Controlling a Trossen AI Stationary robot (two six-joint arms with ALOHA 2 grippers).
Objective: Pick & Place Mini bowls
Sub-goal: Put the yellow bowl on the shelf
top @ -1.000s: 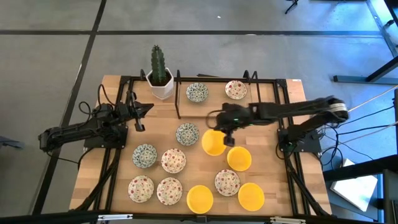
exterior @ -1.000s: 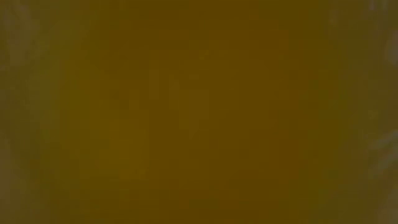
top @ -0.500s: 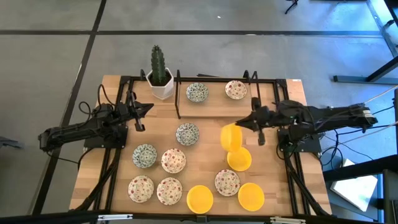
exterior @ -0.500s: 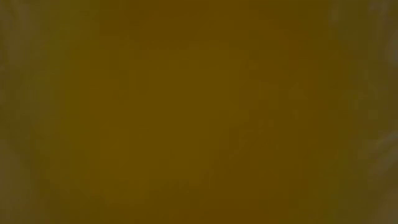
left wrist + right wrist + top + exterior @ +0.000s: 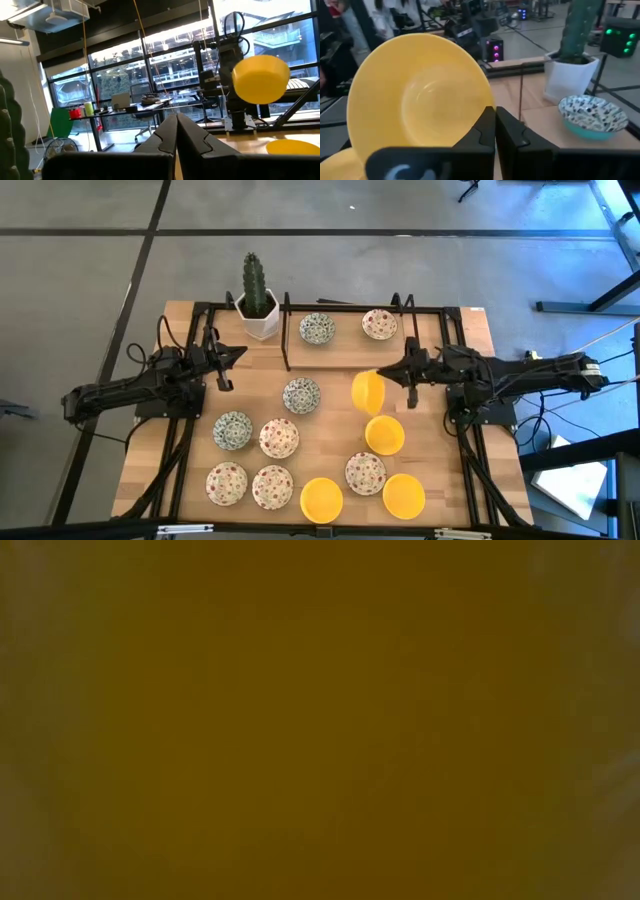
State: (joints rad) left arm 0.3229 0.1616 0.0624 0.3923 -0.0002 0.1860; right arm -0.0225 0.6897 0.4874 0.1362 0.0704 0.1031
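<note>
Above table centre, right pincer point(image 5: 388, 374) clamped on tilted yellow bowl point(image 5: 367, 391); left pincer point(image 5: 240, 351) closed, empty.

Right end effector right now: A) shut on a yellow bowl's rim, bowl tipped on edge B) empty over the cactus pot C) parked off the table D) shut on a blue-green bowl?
A: the right end effector pinches the rim of the yellow bowl, which hangs tipped on edge.

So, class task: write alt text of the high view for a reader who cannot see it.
The right gripper holds a yellow bowl tipped on edge above a wooden table. Eleven more small bowls, yellow, red-speckled and blue-green, lie across it. A cactus stands at the far edge, and the left gripper waits shut at the left.
</note>
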